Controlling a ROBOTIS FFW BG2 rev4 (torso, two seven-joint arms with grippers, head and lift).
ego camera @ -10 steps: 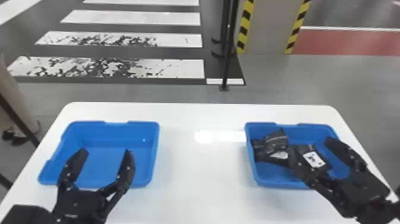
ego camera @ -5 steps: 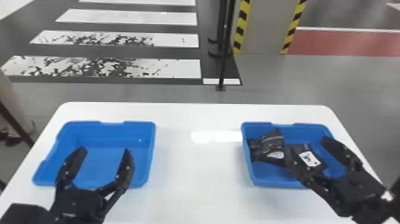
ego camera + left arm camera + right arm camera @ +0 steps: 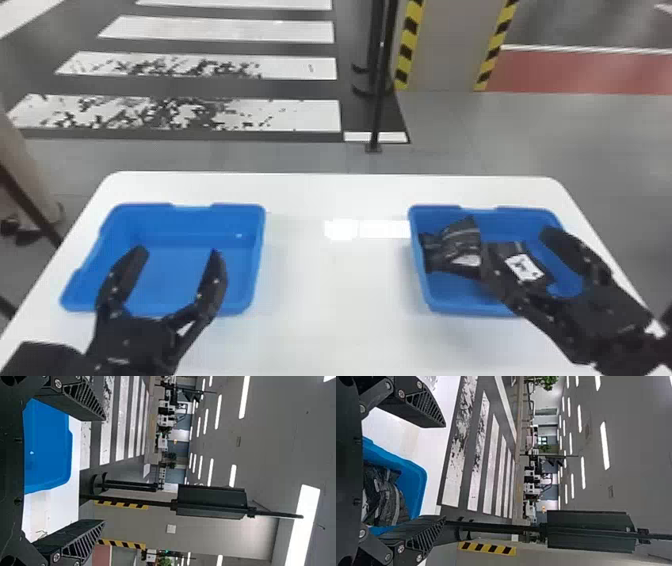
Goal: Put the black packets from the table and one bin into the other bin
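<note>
My left gripper (image 3: 177,250) stands open over the near part of the left blue bin (image 3: 190,220), which holds no packets. The right blue bin (image 3: 525,216) holds black packets: a crumpled one (image 3: 455,245) at its left side and one with a white label (image 3: 525,265) beside it. Above that bin my right gripper (image 3: 515,240) is open, one finger overlapping the packets from this angle. In the left wrist view my left gripper (image 3: 105,471) has a wide gap between its fingers. In the right wrist view my right gripper (image 3: 445,471) is likewise spread, with packets (image 3: 383,496) beyond its base.
Both bins stand on a white table (image 3: 330,280), with a broad stretch of tabletop between them. Past the table's far edge a thin black post (image 3: 380,100) rises from the floor, near a pillar (image 3: 445,45) with striped edges.
The head view has barely changed, so the table and bins sit in about the same place. Both grippers keep their places over the bins, still open.
</note>
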